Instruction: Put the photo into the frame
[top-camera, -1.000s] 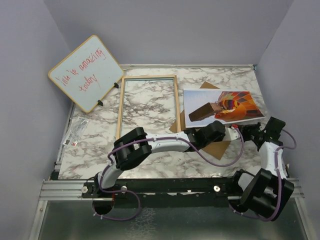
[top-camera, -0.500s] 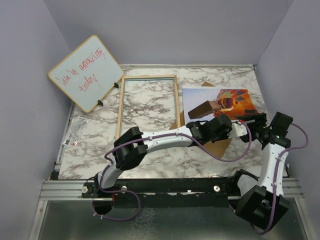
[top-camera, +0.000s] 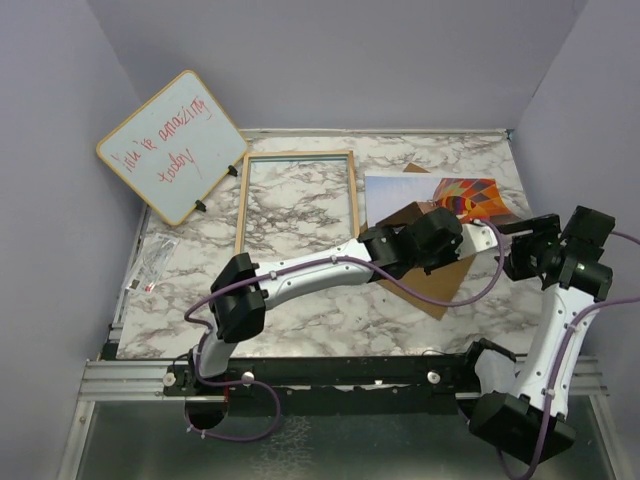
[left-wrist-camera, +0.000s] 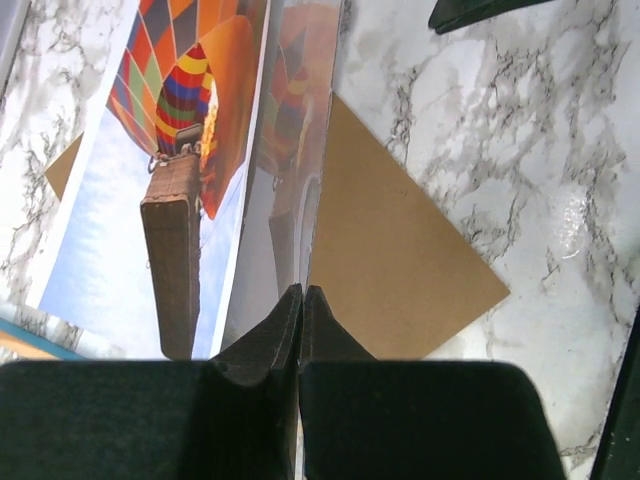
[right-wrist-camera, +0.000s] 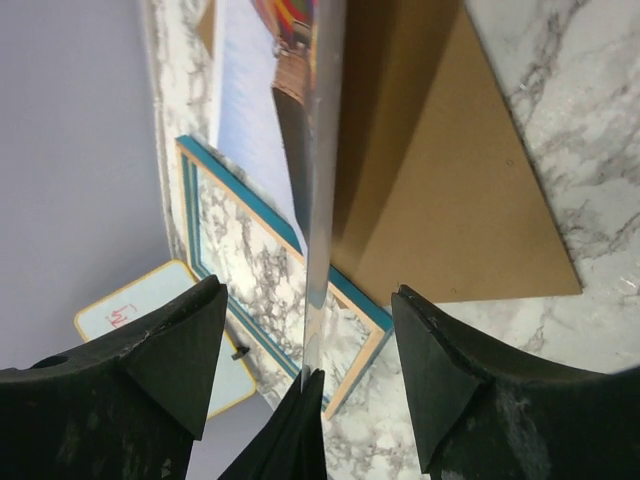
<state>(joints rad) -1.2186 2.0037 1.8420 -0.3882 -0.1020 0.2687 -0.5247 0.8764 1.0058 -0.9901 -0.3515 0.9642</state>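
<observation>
The photo (top-camera: 470, 195), a hot-air balloon print, lies face up at the right, partly over the brown backing board (top-camera: 440, 290). My left gripper (top-camera: 455, 235) reaches across and is shut on the near edge of a thin clear glossy pane (left-wrist-camera: 290, 180). The pane stands on edge beside the photo (left-wrist-camera: 110, 220) and mirrors the balloon. My right gripper (top-camera: 520, 248) hovers just right of it, open and holding nothing. In its wrist view the pane (right-wrist-camera: 322, 150) runs edge-on between the spread fingers, touching neither. The frame (top-camera: 297, 154) lies flat at the centre left, marble showing through it.
A whiteboard (top-camera: 172, 145) with red handwriting leans at the back left corner. A small clear packet (top-camera: 155, 262) lies near the table's left edge. Grey walls close in the left, back and right sides. The backing board (left-wrist-camera: 400, 240) reaches toward the table's front right.
My right gripper has opened, let go and drawn back up to the right. My left gripper, still shut, has moved up and toward the back with the pane.
</observation>
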